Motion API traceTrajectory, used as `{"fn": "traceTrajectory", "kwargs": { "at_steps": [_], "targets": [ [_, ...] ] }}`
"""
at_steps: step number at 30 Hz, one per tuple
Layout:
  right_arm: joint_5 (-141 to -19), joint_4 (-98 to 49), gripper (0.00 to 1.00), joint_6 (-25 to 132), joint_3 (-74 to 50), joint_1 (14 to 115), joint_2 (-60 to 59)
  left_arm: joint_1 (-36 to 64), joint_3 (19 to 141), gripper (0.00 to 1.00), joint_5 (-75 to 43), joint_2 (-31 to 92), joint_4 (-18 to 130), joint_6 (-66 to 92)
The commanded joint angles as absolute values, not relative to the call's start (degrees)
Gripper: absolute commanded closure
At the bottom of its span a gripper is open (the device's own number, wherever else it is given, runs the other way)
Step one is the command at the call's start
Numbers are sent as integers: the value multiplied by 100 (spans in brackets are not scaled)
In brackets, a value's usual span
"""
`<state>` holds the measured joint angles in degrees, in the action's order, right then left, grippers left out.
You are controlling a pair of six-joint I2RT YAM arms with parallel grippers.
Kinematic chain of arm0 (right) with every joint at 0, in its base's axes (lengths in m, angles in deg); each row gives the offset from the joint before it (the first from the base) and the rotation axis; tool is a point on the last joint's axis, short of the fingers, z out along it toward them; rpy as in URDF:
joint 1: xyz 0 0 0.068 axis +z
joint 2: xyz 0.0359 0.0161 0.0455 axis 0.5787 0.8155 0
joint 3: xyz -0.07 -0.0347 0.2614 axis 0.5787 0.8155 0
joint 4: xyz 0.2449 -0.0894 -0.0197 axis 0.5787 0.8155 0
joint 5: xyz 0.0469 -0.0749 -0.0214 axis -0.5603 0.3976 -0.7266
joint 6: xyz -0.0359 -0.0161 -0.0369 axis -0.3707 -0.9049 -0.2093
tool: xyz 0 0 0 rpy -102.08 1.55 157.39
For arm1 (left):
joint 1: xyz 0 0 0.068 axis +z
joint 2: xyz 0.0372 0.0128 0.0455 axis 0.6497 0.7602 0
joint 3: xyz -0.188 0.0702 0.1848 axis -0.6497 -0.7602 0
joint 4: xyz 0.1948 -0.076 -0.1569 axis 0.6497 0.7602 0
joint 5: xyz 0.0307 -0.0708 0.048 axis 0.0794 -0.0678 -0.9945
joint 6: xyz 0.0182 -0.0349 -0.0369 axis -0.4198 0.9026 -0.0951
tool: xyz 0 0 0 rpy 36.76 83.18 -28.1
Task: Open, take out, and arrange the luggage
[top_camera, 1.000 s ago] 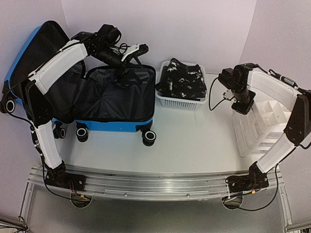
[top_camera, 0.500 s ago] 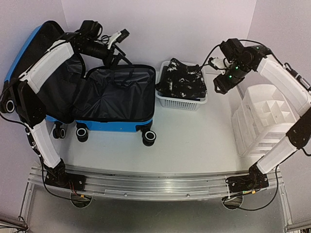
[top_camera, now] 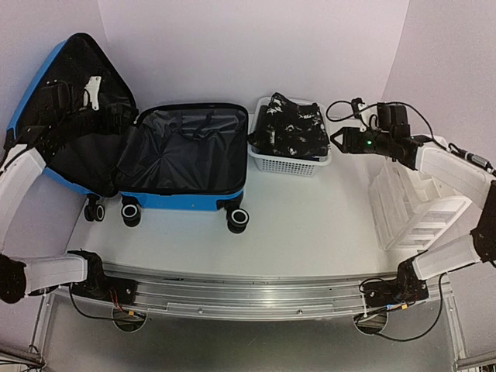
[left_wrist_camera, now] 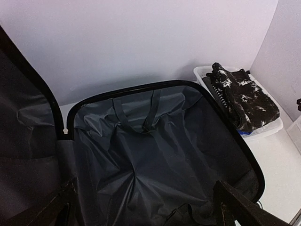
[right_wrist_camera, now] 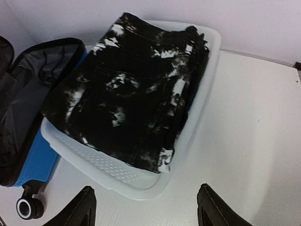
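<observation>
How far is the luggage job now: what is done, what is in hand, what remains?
Done: the luggage lies open, its visible lining bare; folded clothes sit in the basket. In hand: nothing; left gripper and right gripper are open, empty. Left: perhaps arranging; the organizer looks unfilled.

The luggage (top_camera: 190, 155) is laid open at the left of the bench (top_camera: 310, 225). Just beside it, to the right, a basket (top_camera: 287, 165) is set, with folded clothing (top_camera: 293, 130) piled in it. An organizer (top_camera: 418, 201) is placed at the far right.
</observation>
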<state>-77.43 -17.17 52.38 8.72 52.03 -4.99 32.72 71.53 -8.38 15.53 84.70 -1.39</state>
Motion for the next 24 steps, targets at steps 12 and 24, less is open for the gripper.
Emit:
{"fn": "traceTrajectory", "kwargs": {
  "at_steps": [12,24],
  "targets": [
    [-8339,-3422,34,5121,3831,5253,-4530,4470,4749,0,-634,299,7374,344],
    [-7899,-3343,34,5205,4386,5255,-4913,4572,3927,0,-1906,-227,6848,951]
  ]
}}
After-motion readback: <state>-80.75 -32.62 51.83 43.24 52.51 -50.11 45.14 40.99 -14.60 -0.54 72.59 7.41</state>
